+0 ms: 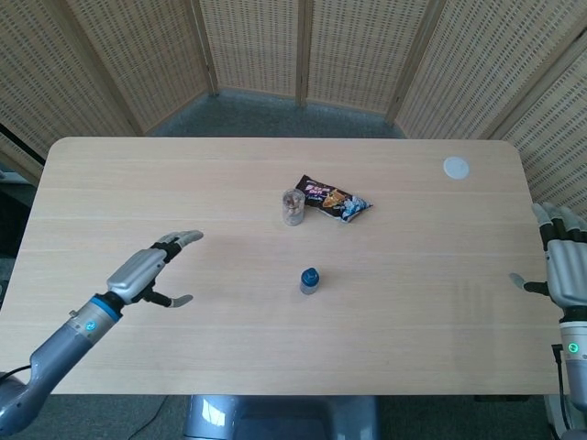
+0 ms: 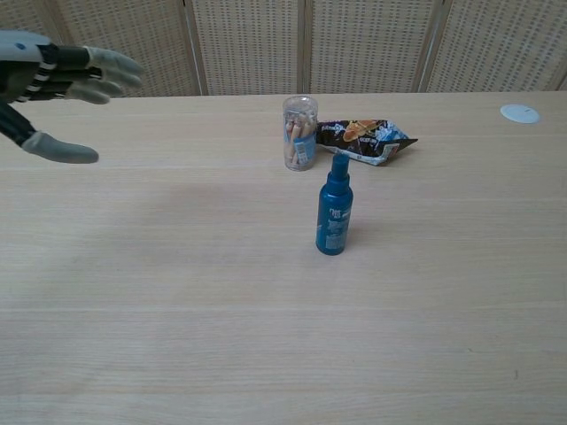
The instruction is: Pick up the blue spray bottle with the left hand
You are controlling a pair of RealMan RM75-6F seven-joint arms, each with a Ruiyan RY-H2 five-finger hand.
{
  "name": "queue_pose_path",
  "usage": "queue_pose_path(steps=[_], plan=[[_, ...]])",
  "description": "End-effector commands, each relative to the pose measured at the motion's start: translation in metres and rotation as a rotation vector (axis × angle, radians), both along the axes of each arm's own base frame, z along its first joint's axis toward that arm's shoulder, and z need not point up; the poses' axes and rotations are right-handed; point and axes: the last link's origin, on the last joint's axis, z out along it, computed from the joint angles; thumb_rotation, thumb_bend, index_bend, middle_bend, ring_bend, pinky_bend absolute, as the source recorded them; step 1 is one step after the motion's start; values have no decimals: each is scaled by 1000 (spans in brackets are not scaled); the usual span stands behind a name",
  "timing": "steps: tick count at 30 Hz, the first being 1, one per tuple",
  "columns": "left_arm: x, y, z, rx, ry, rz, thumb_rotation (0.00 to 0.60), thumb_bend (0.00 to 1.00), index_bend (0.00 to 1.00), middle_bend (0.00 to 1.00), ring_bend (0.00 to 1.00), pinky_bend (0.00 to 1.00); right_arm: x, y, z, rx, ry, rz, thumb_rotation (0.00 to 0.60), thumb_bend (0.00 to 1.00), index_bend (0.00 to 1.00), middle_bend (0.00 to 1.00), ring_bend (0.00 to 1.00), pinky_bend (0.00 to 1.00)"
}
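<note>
Both hands hold nothing: left hand (image 1: 147, 271) spread above the desk (image 1: 183, 348), well left of the upright blue spray bottle (image 2: 335, 212); right hand (image 1: 567, 266) spread at the right edge.

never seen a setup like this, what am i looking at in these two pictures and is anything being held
This is a two-armed robot at a wooden table; each arm ends in a robot hand. One picture looks down from the robot's head, the other looks forward from its chest. On the table stand a blue spray bottle and a clear jar, with a snack packet lying beside the jar and a small white disc near the far corner. Nothing is held: the left hand hovers open, well short of the bottle, and the right hand waits open at the table's edge.
</note>
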Motion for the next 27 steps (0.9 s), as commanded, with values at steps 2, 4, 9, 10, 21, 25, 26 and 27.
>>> queue_pose_path(steps=[2,4,9,10,21,25,26,27], plan=[[18,13,-29,-45,-60,1,600,274,0,0,0,0,-1,2,5,-8,-11,-2,600,0,0,0,0,0],[25,15,-40,-60,-84,-4,600,274,0,0,0,0,-1,3,7,-11,-20,-1,600,0,0,0,0,0],[40,20,-68,-95,-123,-14,600,273,0,0,0,0,-1,6,12,-20,-39,3,600,0,0,0,0,0],[43,21,-73,-106,-132,-11,600,274,0,0,0,0,-1,7,12,-20,-42,2,600,0,0,0,0,0],[74,36,-132,-190,-228,19,600,275,0,0,0,0,-2,14,23,-31,-80,-13,600,0,0,0,0,0],[83,39,-150,-203,-270,40,600,274,0,0,0,0,-2,17,28,-37,-85,-15,600,0,0,0,0,0],[84,39,-154,-208,-272,42,600,274,0,0,0,0,-2,18,29,-39,-87,-16,600,0,0,0,0,0],[86,39,-159,-215,-272,43,600,274,0,0,0,0,-2,19,31,-43,-88,-16,600,0,0,0,0,0]])
